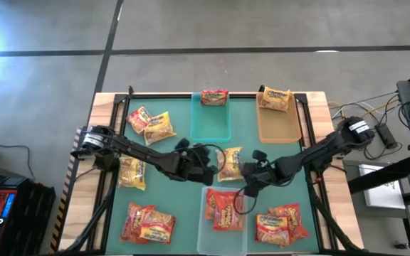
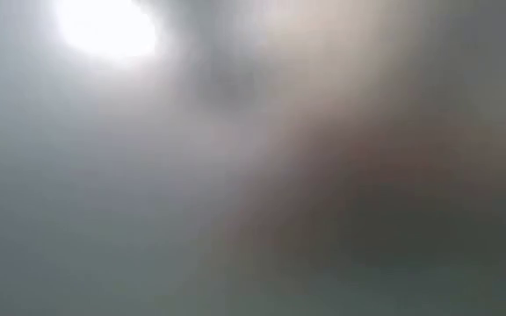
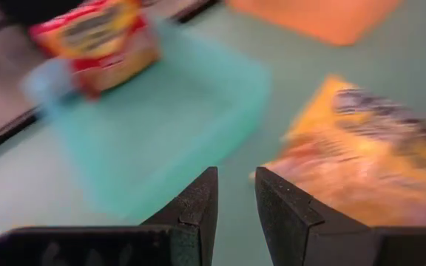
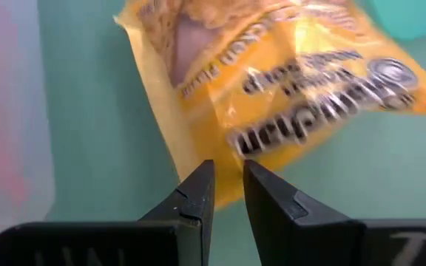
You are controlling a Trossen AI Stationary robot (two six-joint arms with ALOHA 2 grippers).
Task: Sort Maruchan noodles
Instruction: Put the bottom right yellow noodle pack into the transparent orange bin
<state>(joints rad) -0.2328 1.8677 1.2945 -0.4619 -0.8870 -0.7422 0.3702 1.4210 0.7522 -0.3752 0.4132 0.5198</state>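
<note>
A yellow noodle packet (image 1: 230, 163) lies mid-table on the teal mat, between my two grippers. My left gripper (image 1: 208, 162) stands just left of it. Its fingers (image 3: 235, 177) are a little apart with only mat between them, and the packet (image 3: 361, 162) is beside them. My right gripper (image 1: 250, 174) comes from the right, its fingers (image 4: 228, 168) nearly together at the packet's edge (image 4: 287, 81). Other red and yellow packets lie on the mat's left (image 1: 151, 124) and near right (image 1: 280, 224). My right gripper has a corner of the yellow packet's edge (image 4: 226, 188) in the narrow gap between its two fingertips. The fingers slant down at it from the table's right. The rest of the packet spreads away beyond the tips; whether it is clear of the mat I cannot tell.
A teal bin (image 1: 211, 124) at the far middle holds a red packet (image 1: 214, 96). A tan bin (image 1: 276, 128) at the far right holds a yellow one (image 1: 276, 99). A clear bin (image 1: 203, 227) at the near middle holds red packets (image 1: 223, 210).
</note>
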